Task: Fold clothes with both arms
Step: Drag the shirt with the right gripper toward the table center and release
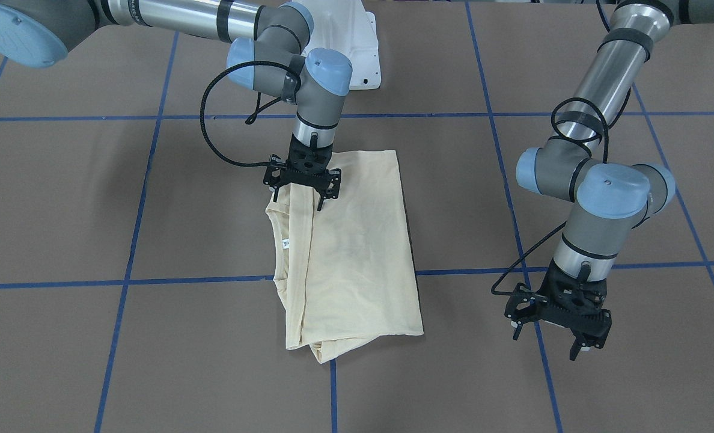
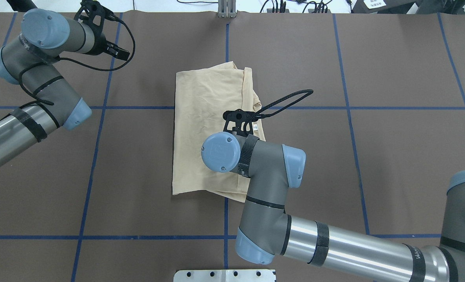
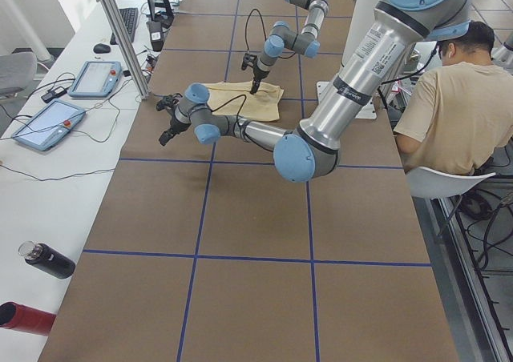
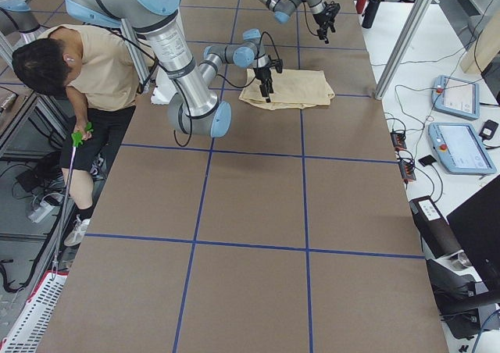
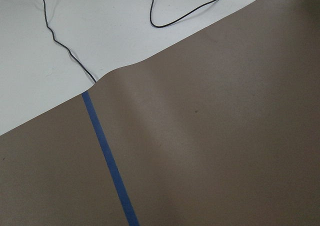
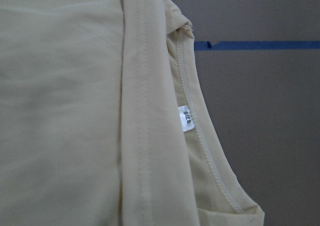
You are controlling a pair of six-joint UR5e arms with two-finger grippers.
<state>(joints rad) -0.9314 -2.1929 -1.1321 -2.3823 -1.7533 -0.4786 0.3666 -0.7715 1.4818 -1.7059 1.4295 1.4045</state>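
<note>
So the T-shirt [image 1: 357,240] sits mid-table, already folded into a long rectangle with the collar [image 6: 200,136] poking out along one side. The right gripper [image 1: 297,201] is down on the end nearest the robot with its jaws spread across the folded edge, not clamping anything as far as I can see. The left gripper [image 1: 544,347] hangs released too, well apart over the bare table [image 1: 152,361].

My guess: next is a crosswise fold. I'd bite every layer at that stitched hem, and bring the left arm in for the other corner so it lifts evenly.

The fabric is thin, soft and floppy, with ribbed collar stitching and a tiny white neck tag [image 6: 185,118]. It'll likely sag and slide.
</note>
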